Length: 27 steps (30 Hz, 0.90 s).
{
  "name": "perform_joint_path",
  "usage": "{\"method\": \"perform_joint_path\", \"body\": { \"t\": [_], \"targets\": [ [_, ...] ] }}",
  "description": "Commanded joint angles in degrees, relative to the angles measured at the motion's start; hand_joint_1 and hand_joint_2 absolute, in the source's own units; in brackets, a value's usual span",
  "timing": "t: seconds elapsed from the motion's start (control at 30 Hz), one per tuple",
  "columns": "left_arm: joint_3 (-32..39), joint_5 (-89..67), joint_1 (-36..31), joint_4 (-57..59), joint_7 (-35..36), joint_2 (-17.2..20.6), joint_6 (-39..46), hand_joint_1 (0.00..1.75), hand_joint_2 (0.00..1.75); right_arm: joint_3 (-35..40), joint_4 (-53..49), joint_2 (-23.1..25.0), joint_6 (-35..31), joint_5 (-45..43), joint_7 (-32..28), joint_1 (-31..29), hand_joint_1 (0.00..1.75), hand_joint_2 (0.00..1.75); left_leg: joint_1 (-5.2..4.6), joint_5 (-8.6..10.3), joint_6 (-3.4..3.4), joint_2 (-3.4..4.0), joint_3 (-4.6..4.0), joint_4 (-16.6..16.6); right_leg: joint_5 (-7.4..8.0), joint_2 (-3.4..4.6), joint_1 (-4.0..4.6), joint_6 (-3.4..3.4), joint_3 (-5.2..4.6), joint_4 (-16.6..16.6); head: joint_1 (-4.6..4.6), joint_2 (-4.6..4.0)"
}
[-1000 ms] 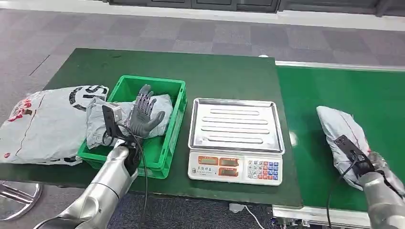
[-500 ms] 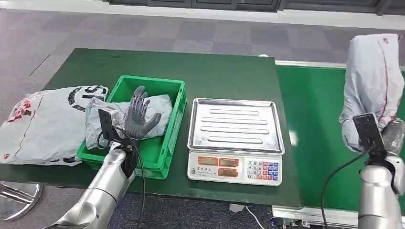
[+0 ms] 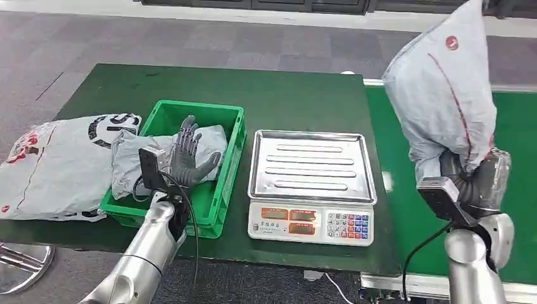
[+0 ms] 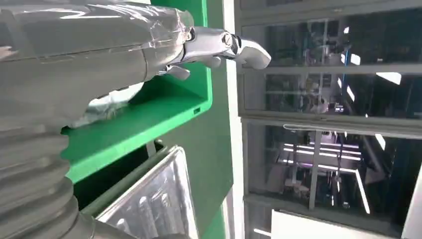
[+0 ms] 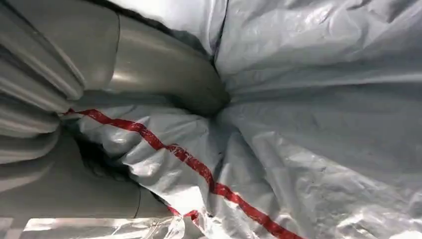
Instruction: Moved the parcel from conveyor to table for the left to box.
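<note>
I see right hand (image 3: 472, 180) gripping parcel (image 3: 443, 95) at lower end, long axis upright, above conveyor (image 3: 405, 152). Table edge lies leftward. Left hand (image 3: 187, 155) spread over crate (image 3: 228, 164).

Parcel (image 3: 443, 95): grey plastic film, crinkled, with a soft sheen and a red printed stripe. Bag in the crate (image 3: 161, 152): the same grey, wrinkled film. Crate (image 3: 218, 190): green moulded plastic, smooth, slightly glossy. Scale tray (image 3: 310, 166): bright sheet metal, ribbed, reflective. Scale housing (image 3: 310, 221): white plastic. Large mailer (image 3: 57, 168) at the table's left edge: pale, creased plastic film. Table (image 3: 285, 95) and conveyor (image 3: 437, 196): matt green surfaces. Arms: smooth silver metal. Right hand (image 5: 149, 64): grey, smooth, ribbed cover.
</note>
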Motion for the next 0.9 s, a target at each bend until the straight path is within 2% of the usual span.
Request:
{"method": "perform_joint_path", "body": {
  "t": [0.03,0.57,0.6,0.67,0.7,0.77,0.83,0.87,0.9],
  "targets": [
    [-1.9,-0.2,-0.5,1.2,0.2,0.9,0.3,0.00,1.75,5.7,1.2,2.0,-0.1,0.0,0.4,-3.0,1.75,1.75,0.09,-0.04,-0.20,0.21,0.03,0.0,0.07,0.25,0.07,-0.01,0.00,-0.1,0.00,0.00],
    [-1.9,-0.2,-0.5,1.2,0.2,0.9,0.3,0.00,1.75,5.7,1.2,2.0,-0.1,0.0,0.4,-3.0,1.75,1.75,0.10,-0.08,-0.21,0.20,-0.03,0.0,0.06,0.25,0.08,-0.01,-0.04,-0.1,0.00,0.00],
    [-2.5,-0.2,-0.5,0.9,0.2,1.2,0.8,0.00,1.75,8.4,3.3,-0.5,3.2,2.8,1.5,-4.0,1.75,1.75,0.05,-0.06,-0.16,0.15,-0.06,0.0,0.05,0.19,0.04,0.00,-0.07,-0.1,0.00,0.00],
    [-3.8,0.1,-0.7,0.6,0.2,1.4,1.5,0.00,1.75,20.1,15.4,-2.8,16.0,18.4,12.0,-14.4,1.75,1.75,0.07,-0.07,-0.18,0.34,-0.05,0.0,0.11,0.38,0.06,0.01,-0.09,-0.1,0.00,0.00],
    [-4.3,0.2,-1.0,1.2,0.2,1.4,1.2,0.00,1.75,25.0,21.9,-2.6,21.7,23.4,16.3,-19.9,1.75,1.75,0.01,-0.09,-0.11,0.45,-0.11,0.0,0.11,0.48,0.00,0.02,-0.17,0.0,0.00,0.00],
    [-4.9,0.7,-2.0,2.8,0.2,1.0,1.1,0.00,1.75,32.8,33.5,-1.0,26.6,26.6,17.4,-28.8,1.75,1.75,0.10,-0.12,-0.22,1.05,-0.12,0.1,0.32,1.10,0.09,0.01,-0.28,-0.1,0.00,0.00],
    [-5.3,0.8,-2.4,3.4,0.2,0.6,1.4,0.00,1.75,35.8,38.7,-0.2,27.4,26.5,16.9,-32.4,1.75,1.75,0.08,-0.07,-0.22,1.11,-0.16,0.0,0.45,1.20,0.11,-0.11,-0.41,0.0,0.00,0.00],
    [-5.8,0.7,-2.8,4.2,0.2,0.0,2.1,0.00,1.75,39.0,42.5,0.7,31.0,25.4,15.8,-35.2,1.75,1.75,0.11,-0.02,-0.28,1.46,-0.16,0.0,0.60,1.54,0.12,-0.10,-0.55,0.0,0.00,0.00],
    [-6.2,0.7,-2.9,4.3,0.2,-0.2,2.6,0.00,1.75,40.7,44.1,1.1,33.8,24.3,15.8,-36.4,1.75,1.75,0.05,0.13,-0.24,1.20,-0.31,0.0,0.61,1.26,0.07,-0.13,-0.69,0.0,-0.02,0.00]
  ]
}}
